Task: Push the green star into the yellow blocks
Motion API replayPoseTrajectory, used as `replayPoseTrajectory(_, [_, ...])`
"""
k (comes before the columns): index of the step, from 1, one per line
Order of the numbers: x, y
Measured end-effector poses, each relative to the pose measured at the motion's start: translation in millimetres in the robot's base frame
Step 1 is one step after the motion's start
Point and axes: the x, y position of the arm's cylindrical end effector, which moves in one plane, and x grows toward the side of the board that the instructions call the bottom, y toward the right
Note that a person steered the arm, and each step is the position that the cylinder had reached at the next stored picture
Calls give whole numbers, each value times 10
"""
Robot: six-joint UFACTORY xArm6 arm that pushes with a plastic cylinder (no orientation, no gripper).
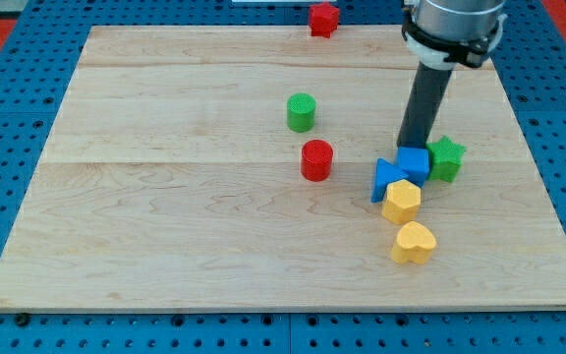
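Observation:
The green star [447, 158] lies at the board's right, touching the right side of a blue cube [414, 163]. A yellow hexagon block [401, 202] sits just below the blue blocks, and a yellow heart block [413, 243] lies below it. My tip [410, 146] stands at the upper edge of the blue cube, just left of the green star. A second blue block [388, 178] lies left of the cube, touching the yellow hexagon.
A green cylinder [302, 112] and a red cylinder [316, 160] stand near the board's middle. A red block [323, 19] sits at the top edge. The wooden board [165, 216] lies on a blue pegboard.

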Motion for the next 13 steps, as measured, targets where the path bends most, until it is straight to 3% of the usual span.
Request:
replayPoseTrajectory(2, [155,-156])
replayPoseTrajectory(3, [-180,-22])
replayPoseTrajectory(4, [-269,671])
replayPoseTrajectory(5, [269,656])
replayPoseTrajectory(6, [475,356])
replayPoseTrajectory(7, [204,594])
replayPoseTrajectory(9, [-19,-127])
replayPoseTrajectory(11, [275,103])
replayPoseTrajectory(13, [884,216])
